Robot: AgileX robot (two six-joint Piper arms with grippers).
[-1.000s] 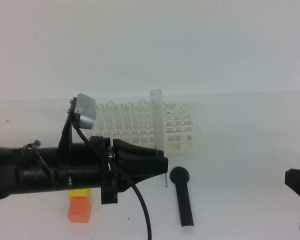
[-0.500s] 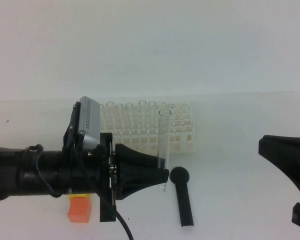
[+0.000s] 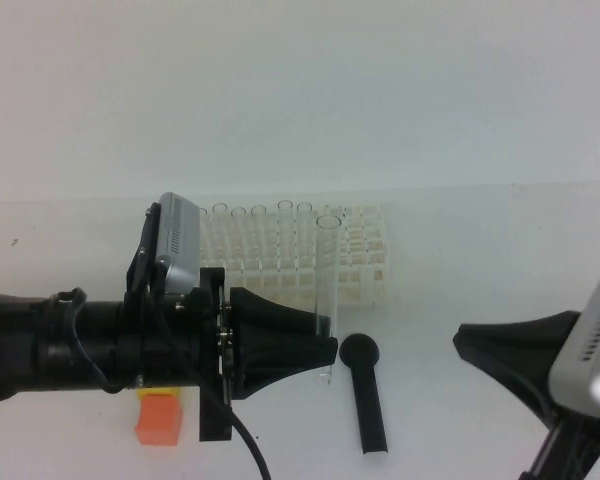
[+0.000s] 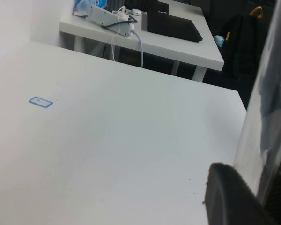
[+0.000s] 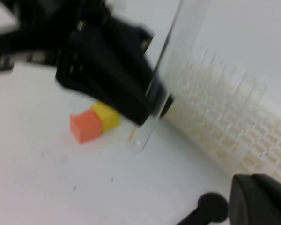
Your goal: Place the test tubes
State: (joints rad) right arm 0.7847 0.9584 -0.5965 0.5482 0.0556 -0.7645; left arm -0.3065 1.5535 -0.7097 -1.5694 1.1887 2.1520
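Orange block (image 3: 160, 418) and yellow block (image 3: 160, 388) lie nearest the robot, touching each other and half hidden under the left arm. Just beside them to the right lies a black rod-like tool (image 3: 365, 395), its round head pointing away from the robot.

The left gripper (image 3: 326, 345) reaches in from the left, its fingers clenched on the lower part of a clear test tube (image 3: 327, 280). The tube stands upright, open mouth up, its rounded end just off the white surface (image 3: 480, 250) or barely on it; I cannot tell which. The right gripper (image 3: 475, 350) hovers low at the right, aimed toward the tube but well apart from it; whether it is open I cannot tell.

The white rack (image 3: 370, 290) sits directly behind the tube, farther from the robot, with several tubes already seated along its back left rows. So the carrying move runs up and away, and the left arm is plainly the nearer one.

Beyond lies a bare white wall (image 3: 300, 90). The left wrist view shows a blue-outlined mark (image 4: 40, 101) on the surface and a second table (image 4: 178, 44) past its edge.
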